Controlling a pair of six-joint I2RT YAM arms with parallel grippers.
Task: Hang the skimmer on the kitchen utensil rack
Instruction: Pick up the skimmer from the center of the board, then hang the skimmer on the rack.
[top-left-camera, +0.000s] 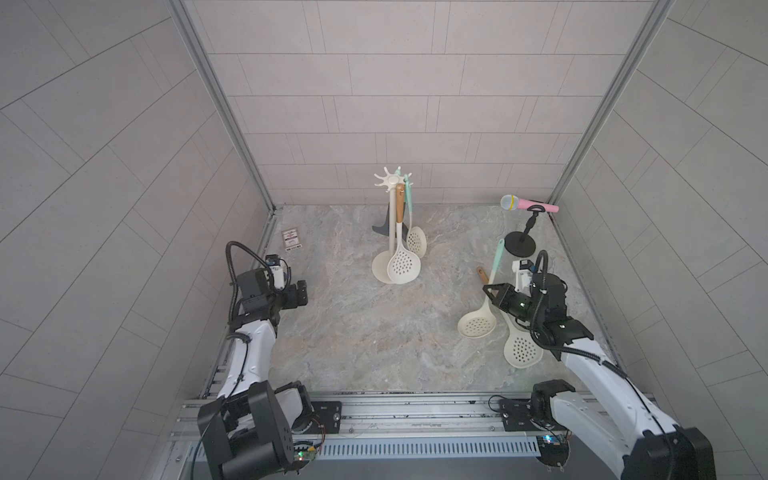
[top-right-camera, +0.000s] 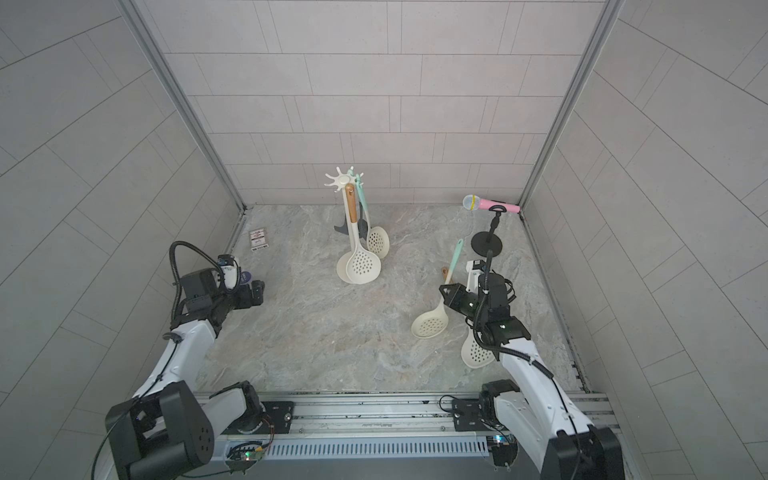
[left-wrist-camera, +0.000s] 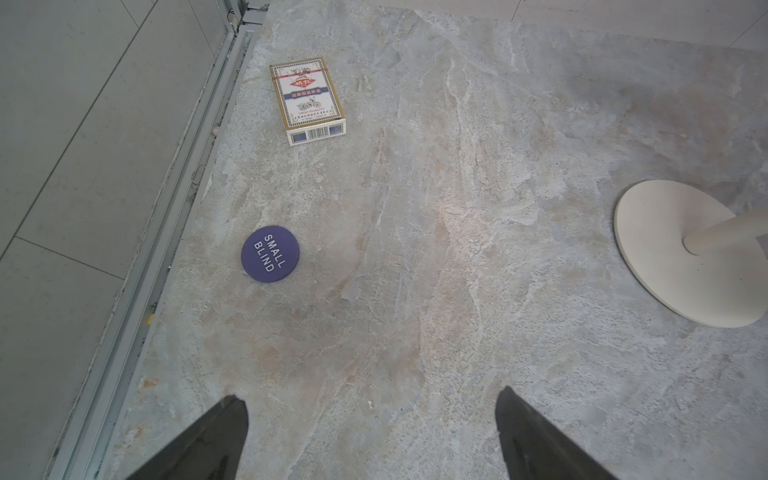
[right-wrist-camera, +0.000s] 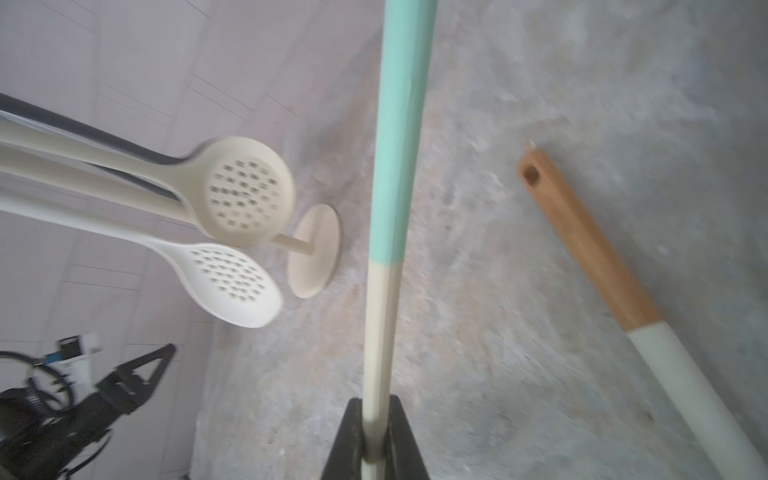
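Note:
The skimmer has a cream perforated head and a mint handle. My right gripper is shut on its cream shaft just below the mint part, at the right of the table in both top views. Whether its head touches the table I cannot tell. The kitchen utensil rack stands at the back centre on a round cream base, with two skimmers and a dark utensil hanging from its crown. My left gripper is open and empty over bare table at the left.
A second loose skimmer with a wooden handle lies beside the held one, its head under my right arm. A pink microphone sits on a black stand at the back right. A card box and a purple chip lie at the left.

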